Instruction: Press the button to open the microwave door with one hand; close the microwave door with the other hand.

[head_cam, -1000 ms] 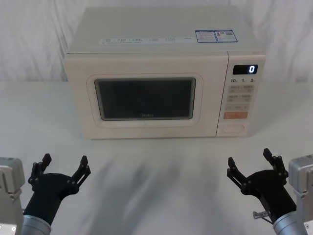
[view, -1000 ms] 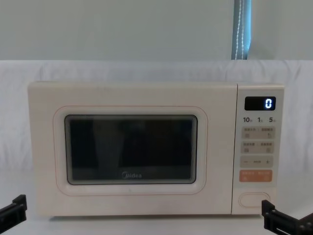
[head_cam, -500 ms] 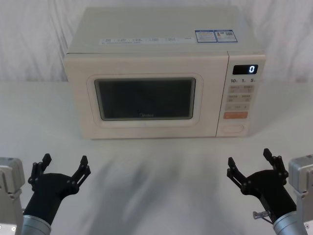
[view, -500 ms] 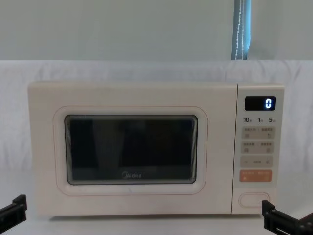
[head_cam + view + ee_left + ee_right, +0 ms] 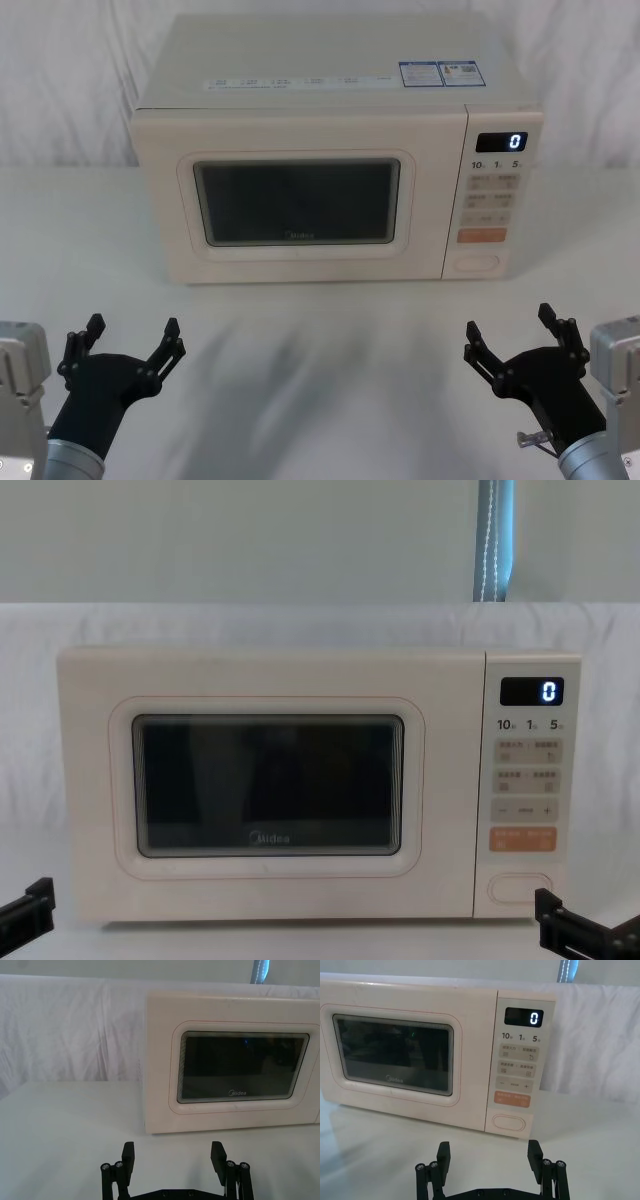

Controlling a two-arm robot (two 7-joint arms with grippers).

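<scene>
You had not begun the task at this moment. The microwave door (image 5: 295, 205), a wide cream panel with a dark rounded window and a small Midea logo, sat shut and flush with the oven body. The button (image 5: 476, 264), a large blank cream pill-shaped key, sat at the bottom of the control panel (image 5: 492, 200), just under the orange rectangular key (image 5: 482, 236), and nothing touched it.

Your right gripper (image 5: 515, 342), black and two-fingered, hovered low over the white cloth-covered table (image 5: 320, 340) with its fingers spread wide, roughly in line with the button but well apart from it. Your left gripper (image 5: 125, 347), the same build, hovered at the near left, also spread and holding nothing.

Both the press and the closing were left to do. The table between grippers and oven lay bare, giving open room to reach forward and for the door to swing.
</scene>
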